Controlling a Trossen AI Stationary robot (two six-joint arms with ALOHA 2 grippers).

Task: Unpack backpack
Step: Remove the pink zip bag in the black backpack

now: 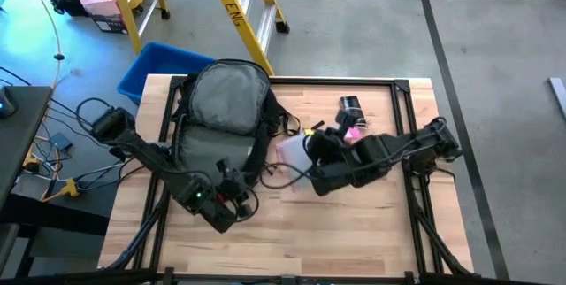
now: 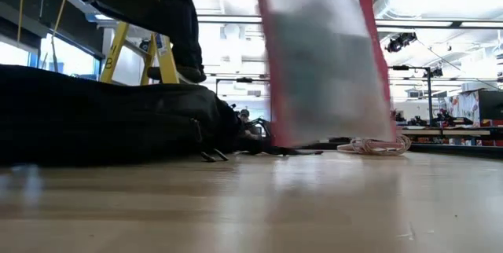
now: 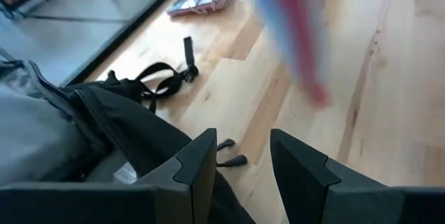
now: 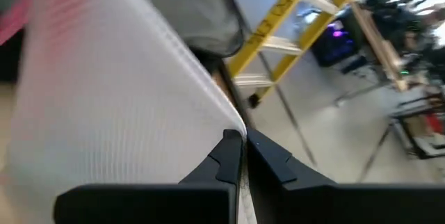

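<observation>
The black backpack [image 1: 221, 108] lies flat on the table's left half open, with its grey inside up. My left gripper [image 3: 240, 154] is at its near edge, by two zipper pulls [image 3: 233, 152], its fingers part open and empty. My right gripper [image 4: 245, 144], just right of the backpack, is shut on a clear pink-edged pouch [image 2: 326, 56]. The pouch hangs beside the backpack. My left gripper has nothing between its two fingers. The backpack's fabric lies beyond the tips, which stand apart. The fingers slant down from the table's near left; the backpack lies on the table. My right gripper pinches the pouch's upper edge [image 4: 236, 123] between its two shut fingers, coming in at a downward slant from the table's right. The pouch hangs below the fingers. Whether its lower end [image 2: 330, 137] touches the table I cannot tell.
A pink cord bundle [image 2: 377, 144] and a small black item [image 1: 351, 106] lie on the table's far right part. Backpack straps [image 3: 163, 78] trail on the wood. Off the table's far edge stand a blue bin [image 1: 164, 64] and a yellow ladder [image 1: 243, 11].
</observation>
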